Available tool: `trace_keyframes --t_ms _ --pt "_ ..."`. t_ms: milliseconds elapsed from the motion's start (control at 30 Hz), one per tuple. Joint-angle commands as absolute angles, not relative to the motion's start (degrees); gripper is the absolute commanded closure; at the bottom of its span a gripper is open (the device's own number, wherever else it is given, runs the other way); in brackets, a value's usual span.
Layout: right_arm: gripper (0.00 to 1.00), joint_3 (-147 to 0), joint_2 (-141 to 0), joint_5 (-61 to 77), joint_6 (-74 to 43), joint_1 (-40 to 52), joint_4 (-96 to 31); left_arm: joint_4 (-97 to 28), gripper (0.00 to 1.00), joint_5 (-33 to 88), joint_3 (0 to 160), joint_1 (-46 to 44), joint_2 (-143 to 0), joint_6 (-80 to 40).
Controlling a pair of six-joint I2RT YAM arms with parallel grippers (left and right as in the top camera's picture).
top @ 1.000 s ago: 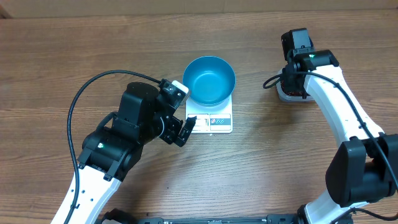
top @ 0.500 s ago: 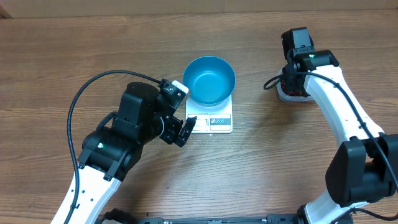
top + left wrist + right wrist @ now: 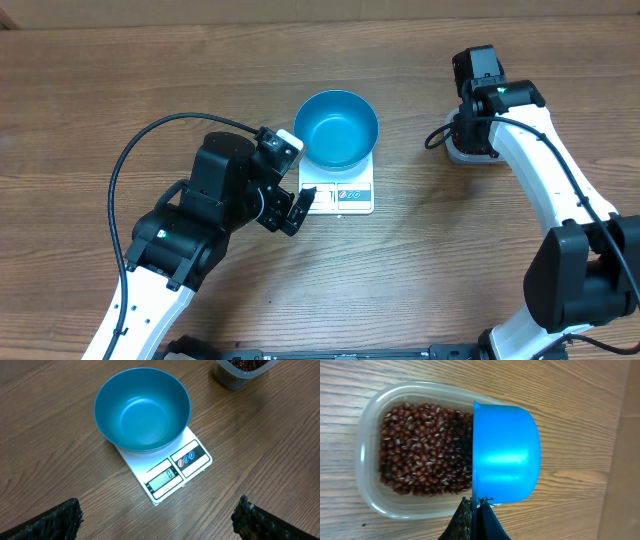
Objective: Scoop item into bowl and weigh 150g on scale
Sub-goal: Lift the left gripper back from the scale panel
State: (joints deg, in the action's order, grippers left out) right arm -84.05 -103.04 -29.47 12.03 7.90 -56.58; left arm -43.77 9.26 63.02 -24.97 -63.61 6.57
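Note:
The round blue bowl [image 3: 337, 128] stands empty on the white scale [image 3: 350, 196], whose display [image 3: 166, 478] reads zero. My left gripper [image 3: 293, 178] hangs just left of the scale, jaws wide open, nothing between its fingertips [image 3: 65, 517]. At the far right, my right gripper [image 3: 476, 505] is shut on the handle of a small blue scoop [image 3: 505, 455]. The scoop lies on its side over the right end of a clear tub [image 3: 370, 475] full of dark red-brown beans [image 3: 422, 450]. In the overhead view the right gripper [image 3: 472, 135] covers most of the tub [image 3: 455, 152].
A black cable [image 3: 130, 170] loops from the left arm over the table's left side. The right arm's white links [image 3: 540, 190] run down the right side. In the left wrist view the tub's corner [image 3: 240, 372] shows top right, past the bowl [image 3: 142, 407].
The right gripper has shifted very slightly over the tub. The left arm, bowl and scale have not moved.

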Motion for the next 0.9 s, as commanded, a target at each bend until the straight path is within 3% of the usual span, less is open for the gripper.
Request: trace_keyframes --t_ms 0,600,867 --pt "0.96 -85.45 -103.33 -27.31 11.84 7.68 -56.55 -43.72 0.0 10.13 62.78 -24.73 -63.77 7.68" --pt "0.96 -85.45 -106.56 -28.53 11.79 7.64 -57.25 -43.72 0.01 10.13 62.78 -24.73 -63.77 7.68" --pt "0.96 -85.47 -107.04 -22.55 10.13 7.64 -58.06 -43.72 0.0 10.13 62.78 -24.73 -63.77 7.68"
